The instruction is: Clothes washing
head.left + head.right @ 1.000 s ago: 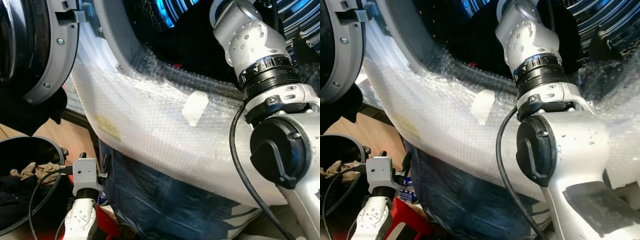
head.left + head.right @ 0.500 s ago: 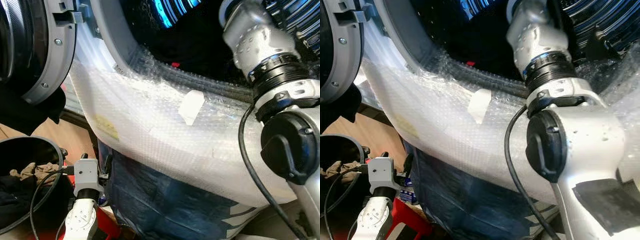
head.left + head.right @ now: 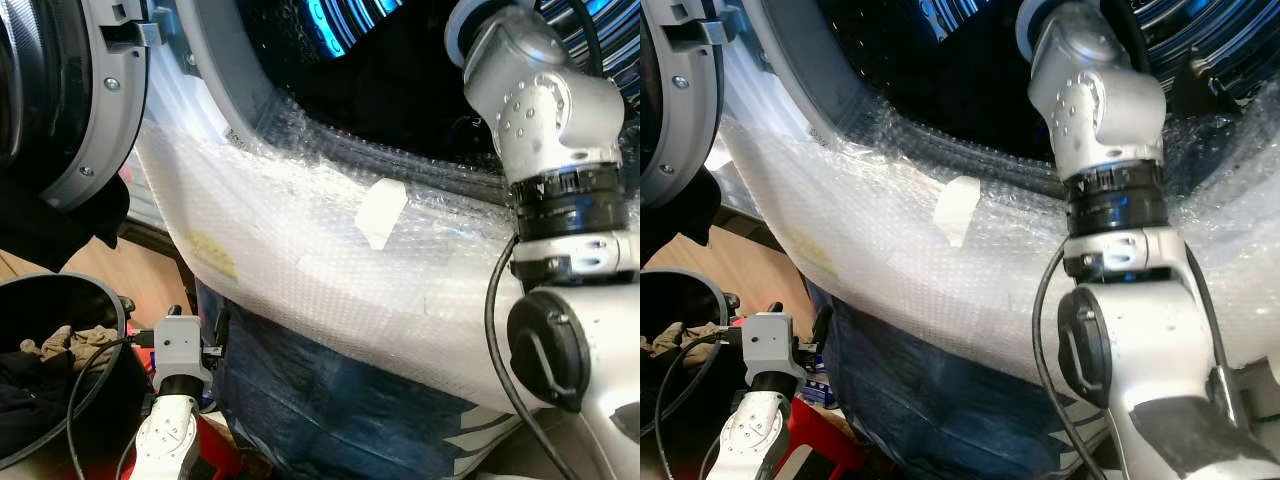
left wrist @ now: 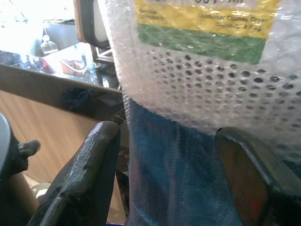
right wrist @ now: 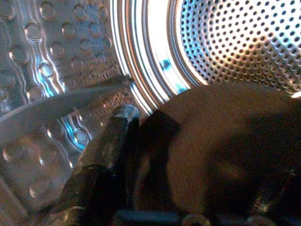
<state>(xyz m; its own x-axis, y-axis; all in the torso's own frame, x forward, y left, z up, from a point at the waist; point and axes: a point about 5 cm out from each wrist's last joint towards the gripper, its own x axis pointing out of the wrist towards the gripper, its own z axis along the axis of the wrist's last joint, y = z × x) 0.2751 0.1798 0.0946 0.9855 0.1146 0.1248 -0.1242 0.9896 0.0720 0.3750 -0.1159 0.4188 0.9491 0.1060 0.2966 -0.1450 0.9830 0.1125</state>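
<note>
Deep inside the drum (image 5: 225,42), the right gripper (image 5: 188,160) has its fingers spread around a dark garment (image 5: 221,141), probably to drop it there. Low at near left, the left gripper (image 4: 174,174) idles, jaws apart, beside the basket (image 3: 110,330) of remaining clothes.

A light wooden panel (image 3: 95,270) showed beneath the open door. Through the left wrist view, bright daylight washed over a cluttered table (image 4: 56,61) beyond a wooden panel (image 4: 42,122), with a chair back (image 4: 87,23) nearby.
</note>
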